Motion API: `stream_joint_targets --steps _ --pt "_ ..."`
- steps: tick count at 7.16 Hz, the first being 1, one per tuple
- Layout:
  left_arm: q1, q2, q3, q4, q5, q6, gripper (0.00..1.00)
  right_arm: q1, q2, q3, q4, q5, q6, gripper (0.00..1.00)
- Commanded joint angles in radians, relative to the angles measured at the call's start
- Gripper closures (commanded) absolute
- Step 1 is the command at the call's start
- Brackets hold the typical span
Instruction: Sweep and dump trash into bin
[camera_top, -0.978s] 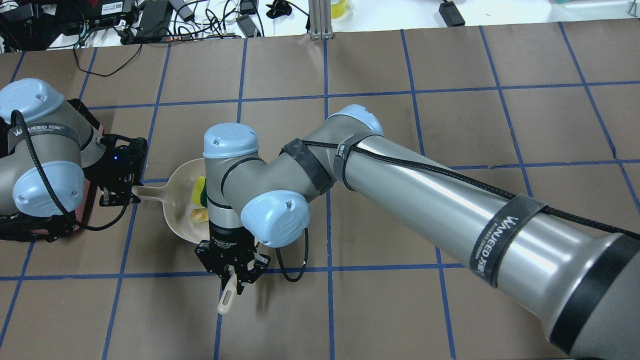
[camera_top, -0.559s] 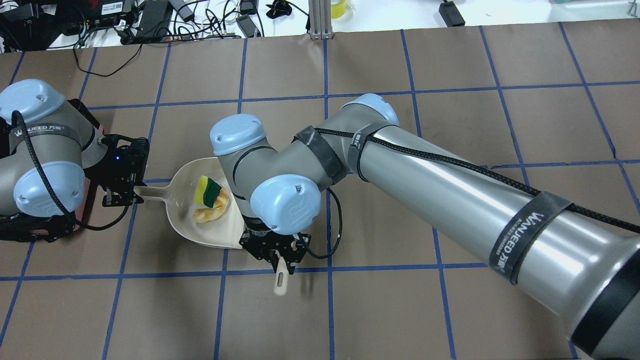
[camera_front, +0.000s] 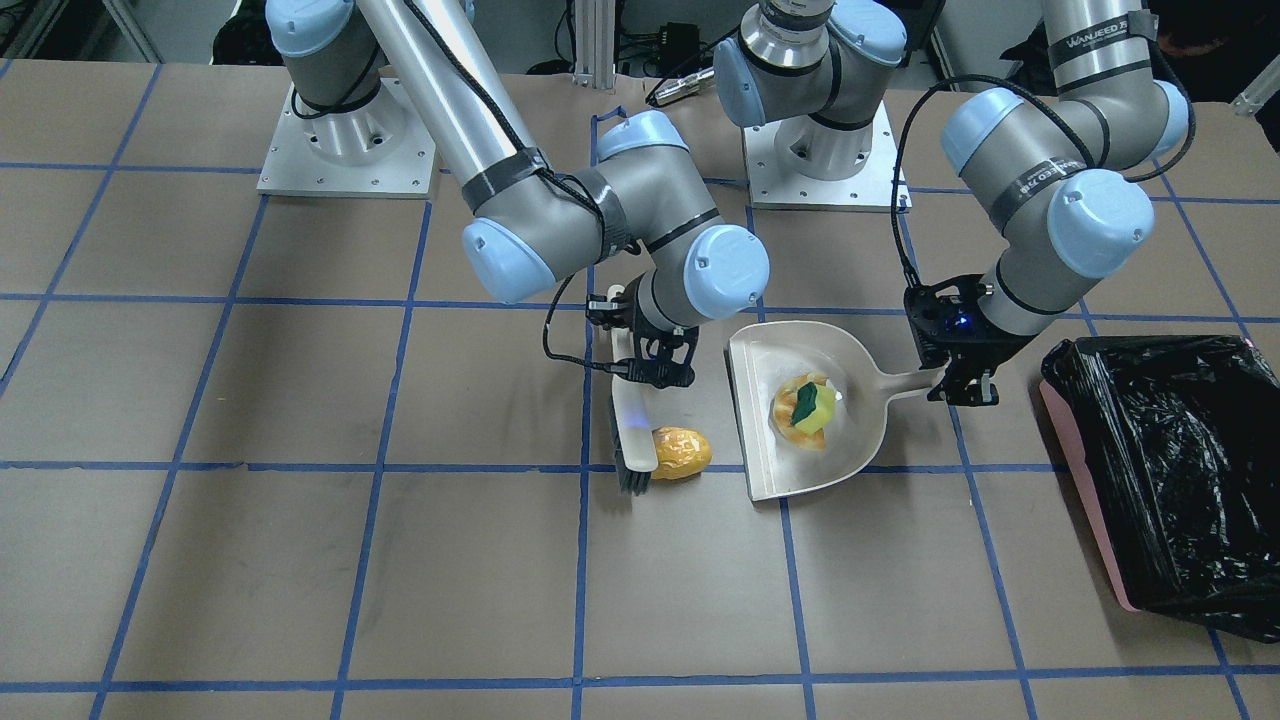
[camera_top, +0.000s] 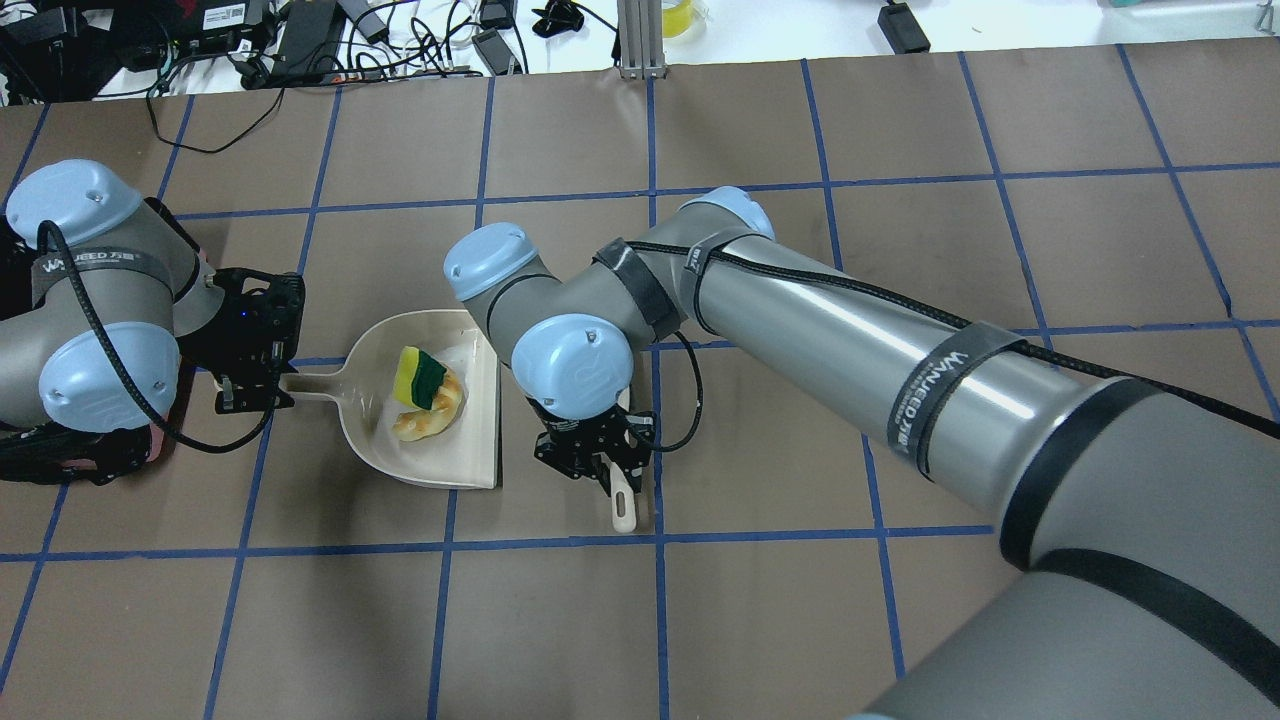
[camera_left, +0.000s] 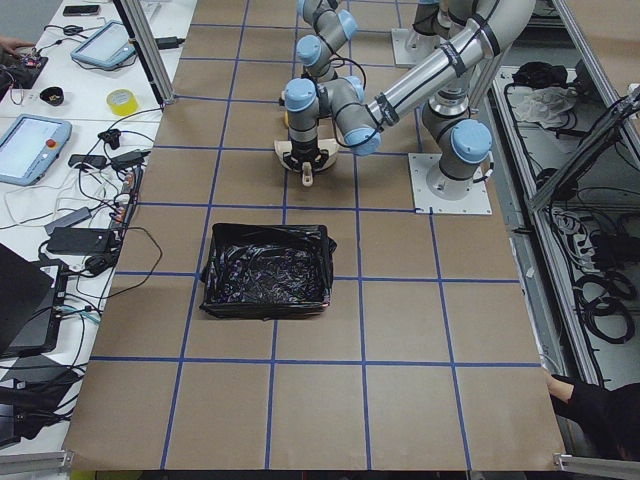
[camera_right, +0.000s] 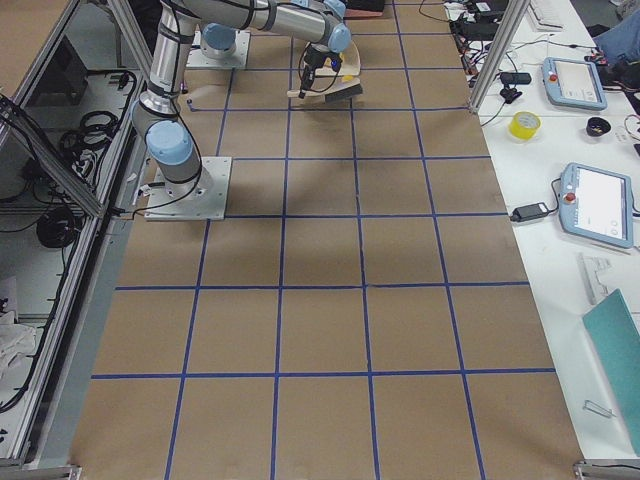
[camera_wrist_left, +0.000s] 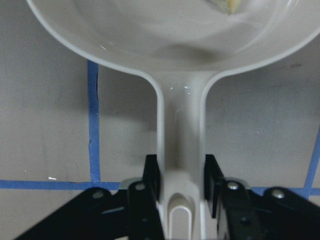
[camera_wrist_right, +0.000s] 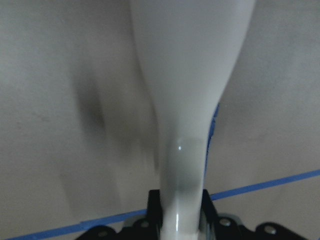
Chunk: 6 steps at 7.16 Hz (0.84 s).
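The cream dustpan (camera_front: 850, 350) (camera_top: 365, 350) lies flat with a yellow-green sponge (camera_front: 814, 403) (camera_top: 418, 375) and a tan pastry piece (camera_front: 792, 425) (camera_top: 432, 420) in it. My left gripper (camera_front: 960, 385) (camera_top: 250, 390) (camera_wrist_left: 181, 175) is shut on its handle. A glossy golden roll (camera_front: 680, 452) rests on the table against the black bristles of the cream brush (camera_front: 632, 440) (camera_wrist_right: 190, 75), short of the pan's open edge. My right gripper (camera_front: 650, 365) (camera_top: 598, 470) is shut on the brush handle. The overhead view hides the roll under my right arm. The black-lined pink bin (camera_front: 1170, 480) (camera_left: 268, 272) stands beyond the dustpan's handle end.
The brown table cover carries a blue tape grid (camera_top: 655, 540). Cables and power supplies (camera_top: 300, 40) crowd the far table edge. Tablets and a tape roll (camera_left: 122, 100) lie on a side bench. My arm bases (camera_front: 345, 150) are bolted at the table's robot side.
My right arm has carried the brush rightward and farther from the robot, off the dustpan, uncovering the sponge and pastry. The left gripper and dustpan shifted slightly right.
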Motion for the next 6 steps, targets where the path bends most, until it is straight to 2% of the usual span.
stream_joint_targets --steps 1,4,6 --pt "-0.001 -0.002 0.0 0.0 0.003 -0.003 1.0 0.017 0.064 -0.1 0.026 0.118 0.017 0.97" --pt "-0.005 -0.002 0.0 0.0 0.003 -0.005 1.0 0.047 0.075 -0.122 -0.036 0.315 0.063 0.97" --pt "-0.005 0.0 0.0 0.002 0.003 -0.005 1.0 0.081 0.136 -0.219 -0.06 0.377 0.109 0.97"
